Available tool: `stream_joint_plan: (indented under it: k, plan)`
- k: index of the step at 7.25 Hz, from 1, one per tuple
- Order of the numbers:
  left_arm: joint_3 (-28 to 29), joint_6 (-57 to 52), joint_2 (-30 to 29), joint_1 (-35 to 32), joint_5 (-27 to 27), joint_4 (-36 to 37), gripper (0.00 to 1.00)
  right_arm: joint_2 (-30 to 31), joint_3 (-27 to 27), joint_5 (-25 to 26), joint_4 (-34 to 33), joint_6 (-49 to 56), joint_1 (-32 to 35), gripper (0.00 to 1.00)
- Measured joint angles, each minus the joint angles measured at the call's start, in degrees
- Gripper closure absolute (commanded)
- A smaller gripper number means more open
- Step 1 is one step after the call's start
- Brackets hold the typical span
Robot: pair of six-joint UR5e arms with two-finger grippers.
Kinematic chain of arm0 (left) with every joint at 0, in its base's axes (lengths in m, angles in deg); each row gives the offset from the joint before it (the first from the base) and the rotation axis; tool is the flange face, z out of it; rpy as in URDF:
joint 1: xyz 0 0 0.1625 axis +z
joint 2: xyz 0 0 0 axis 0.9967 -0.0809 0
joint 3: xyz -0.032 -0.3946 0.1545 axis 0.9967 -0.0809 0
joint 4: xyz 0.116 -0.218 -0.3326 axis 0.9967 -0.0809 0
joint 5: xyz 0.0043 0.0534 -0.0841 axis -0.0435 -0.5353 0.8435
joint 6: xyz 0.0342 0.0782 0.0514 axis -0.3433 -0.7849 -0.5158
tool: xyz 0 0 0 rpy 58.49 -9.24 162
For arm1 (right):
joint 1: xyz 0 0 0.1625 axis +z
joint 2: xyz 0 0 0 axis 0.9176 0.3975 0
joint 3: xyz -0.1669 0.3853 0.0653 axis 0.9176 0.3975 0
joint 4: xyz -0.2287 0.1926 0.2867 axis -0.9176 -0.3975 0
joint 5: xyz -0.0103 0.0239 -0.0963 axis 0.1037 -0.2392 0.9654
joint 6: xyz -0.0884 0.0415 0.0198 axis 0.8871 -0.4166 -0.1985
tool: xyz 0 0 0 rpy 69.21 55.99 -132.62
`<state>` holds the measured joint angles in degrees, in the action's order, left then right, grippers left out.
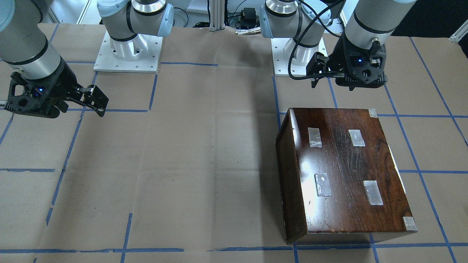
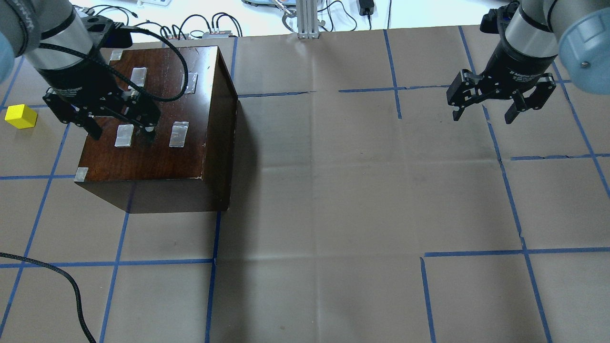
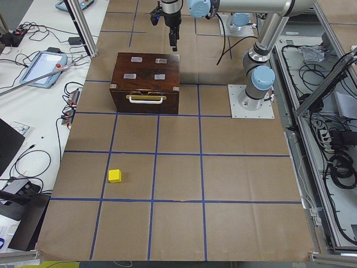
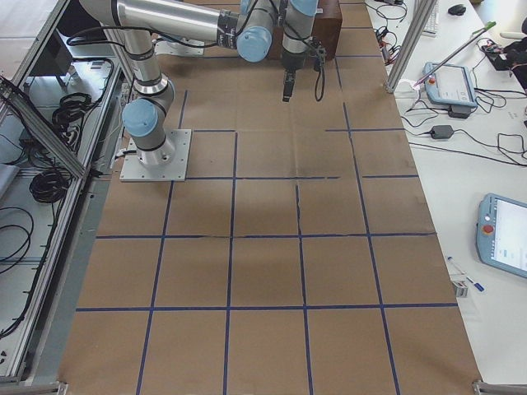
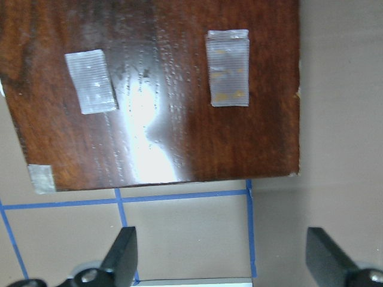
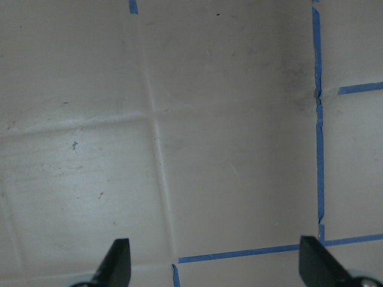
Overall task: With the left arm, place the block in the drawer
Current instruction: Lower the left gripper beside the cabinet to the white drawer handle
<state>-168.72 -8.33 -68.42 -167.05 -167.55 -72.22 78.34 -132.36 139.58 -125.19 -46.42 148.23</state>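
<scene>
While the cabinet [image 2: 162,147] sits toward the far left corner of the table [image 2: 333,190], drawer [image 3: 146,104] shut, the left gripper [image 2: 122,136] hangs over its top, fingers apart; the right gripper [image 2: 482,117], also spread, hangs near the far right corner. The yellow block [image 2: 21,116] lies by the left edge.

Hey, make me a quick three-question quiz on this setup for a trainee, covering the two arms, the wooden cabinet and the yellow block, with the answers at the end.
1. True or false: the yellow block lies on the table, held by neither hand.
2. What is directly below the left hand? A. the cabinet's top. B. the yellow block. C. bare table.
3. Fill in the gap: the right hand hovers over the table with its fingers ____.

Key: 1 true; 2 A; 3 open.
</scene>
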Motion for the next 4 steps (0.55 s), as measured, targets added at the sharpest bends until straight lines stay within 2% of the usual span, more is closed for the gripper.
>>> stream_joint_plan:
  k: [2, 4]
  plan:
    - [0.49, -2.06, -2.49, 7.99, 0.08, 3.57, 0.01, 0.00, 0.02, 0.00, 0.00, 0.00, 0.00, 0.00]
    - [0.82, -9.45, -5.82, 14.37, 0.32, 9.58, 0.01, 0.00, -0.02, 0.00, 0.00, 0.00, 0.00, 0.00]
